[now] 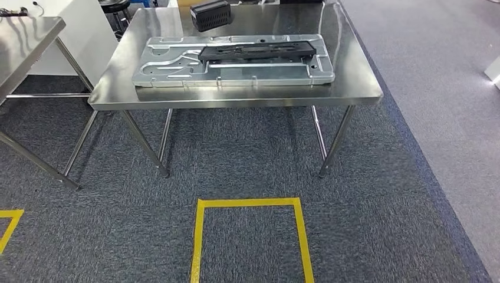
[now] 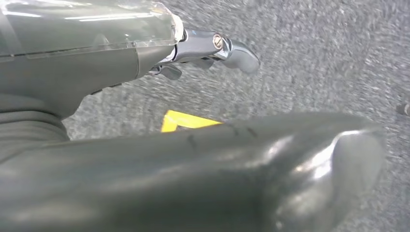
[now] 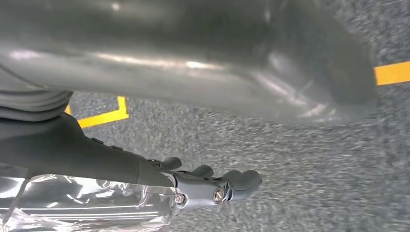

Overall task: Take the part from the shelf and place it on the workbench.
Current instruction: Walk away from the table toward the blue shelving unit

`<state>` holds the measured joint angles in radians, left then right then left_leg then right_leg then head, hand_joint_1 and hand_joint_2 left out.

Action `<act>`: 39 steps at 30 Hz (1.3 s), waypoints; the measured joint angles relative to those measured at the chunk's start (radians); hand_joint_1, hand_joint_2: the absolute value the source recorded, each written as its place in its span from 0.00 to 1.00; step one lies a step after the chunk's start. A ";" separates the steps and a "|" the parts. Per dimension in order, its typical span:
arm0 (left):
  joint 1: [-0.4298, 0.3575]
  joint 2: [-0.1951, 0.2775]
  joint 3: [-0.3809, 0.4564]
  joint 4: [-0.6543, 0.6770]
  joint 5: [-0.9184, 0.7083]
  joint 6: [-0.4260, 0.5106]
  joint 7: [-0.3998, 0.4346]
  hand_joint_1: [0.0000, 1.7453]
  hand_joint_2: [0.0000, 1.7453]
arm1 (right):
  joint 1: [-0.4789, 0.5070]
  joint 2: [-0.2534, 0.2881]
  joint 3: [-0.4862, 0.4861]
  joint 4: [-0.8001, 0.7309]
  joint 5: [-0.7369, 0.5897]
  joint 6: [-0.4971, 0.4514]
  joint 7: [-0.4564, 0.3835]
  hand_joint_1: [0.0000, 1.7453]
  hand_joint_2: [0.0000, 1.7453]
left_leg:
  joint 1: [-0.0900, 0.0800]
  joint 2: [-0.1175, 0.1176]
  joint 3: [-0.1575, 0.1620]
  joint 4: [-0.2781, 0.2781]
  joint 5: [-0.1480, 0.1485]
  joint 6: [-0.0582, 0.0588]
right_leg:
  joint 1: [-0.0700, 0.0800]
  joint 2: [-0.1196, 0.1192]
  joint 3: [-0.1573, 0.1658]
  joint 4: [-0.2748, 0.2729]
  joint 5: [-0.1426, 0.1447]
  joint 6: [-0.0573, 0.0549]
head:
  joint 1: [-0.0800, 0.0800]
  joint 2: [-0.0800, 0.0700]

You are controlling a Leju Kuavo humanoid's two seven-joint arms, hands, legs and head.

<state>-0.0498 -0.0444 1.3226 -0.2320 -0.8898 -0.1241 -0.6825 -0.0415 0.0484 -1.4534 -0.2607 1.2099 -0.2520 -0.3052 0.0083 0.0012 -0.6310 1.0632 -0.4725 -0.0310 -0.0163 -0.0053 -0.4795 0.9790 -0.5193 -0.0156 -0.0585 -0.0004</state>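
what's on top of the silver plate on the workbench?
A long black part lies flat on the silver plate, along its far half. Whatever plate surface is beneath that part is covered. A black box sits behind, on the workbench.

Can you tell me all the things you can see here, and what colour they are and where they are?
Steel workbench: one, shiny silver, middle of the head view.
Flat metal part: one, silver-grey, lying on the workbench.
Long black part: one, black, lying on top of the flat metal part.
Black box: one, black, at the far edge of the workbench.
Second table: one, silver, left of the workbench.
Tape squares: two, yellow, on the carpet, one before the workbench and one further left.
Carpet: grey, underneath everything.
Left hand: grey, holding nothing, above the carpet.
Right hand: grey, holding nothing, above the carpet.
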 joint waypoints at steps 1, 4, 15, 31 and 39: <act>0.000 0.001 0.000 0.000 0.000 0.001 0.000 0.00 0.00 | 0.000 0.000 0.000 0.000 -0.001 0.002 0.005 0.00 0.00 | 0.001 0.000 -0.016 0.055 -0.052 -0.004 | 0.002 -0.002 -0.012 0.001 0.010 -0.005 | 0.000 0.000; -0.001 0.002 0.000 0.000 -0.002 -0.004 0.000 0.00 0.00 | 0.000 0.000 0.000 0.001 -0.010 0.019 0.022 0.00 0.00 | 0.002 0.000 -0.042 0.226 -0.138 -0.007 | 0.012 -0.006 -0.057 0.006 0.041 -0.012 | 0.000 0.000; -0.014 0.004 -0.043 0.001 0.002 -0.037 0.030 0.00 0.00 | 0.001 0.010 -0.034 0.011 -0.065 0.167 0.180 0.00 0.00 | -0.013 0.008 0.194 -0.141 -0.031 0.063 | 0.017 -0.005 -0.147 0.055 0.058 0.024 | 0.000 0.000; -0.008 -0.001 -0.047 0.007 0.030 -0.008 0.089 0.00 0.00 | -0.009 0.016 -0.043 0.016 -0.061 0.193 0.192 0.00 0.00 | 0.007 0.007 -0.013 0.032 -0.039 0.001 | -0.008 0.001 -0.037 0.024 0.007 0.003 | 0.000 0.000; -0.013 -0.004 -0.044 0.007 0.046 0.003 0.097 0.00 0.00 | -0.010 0.013 -0.043 0.016 -0.047 0.218 0.196 0.00 0.00 | 0.000 0.008 0.155 0.037 -0.063 0.024 | 0.011 -0.004 -0.146 0.029 0.093 0.003 | 0.000 0.000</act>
<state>-0.0623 -0.0486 1.2784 -0.2247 -0.8440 -0.1214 -0.5851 -0.0515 0.0611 -1.4965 -0.2448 1.1625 -0.0341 -0.1095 0.0078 0.0088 -0.4758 1.0998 -0.5357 -0.0074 -0.0053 -0.0096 -0.6250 1.0081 -0.4264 -0.0131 -0.0587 -0.0004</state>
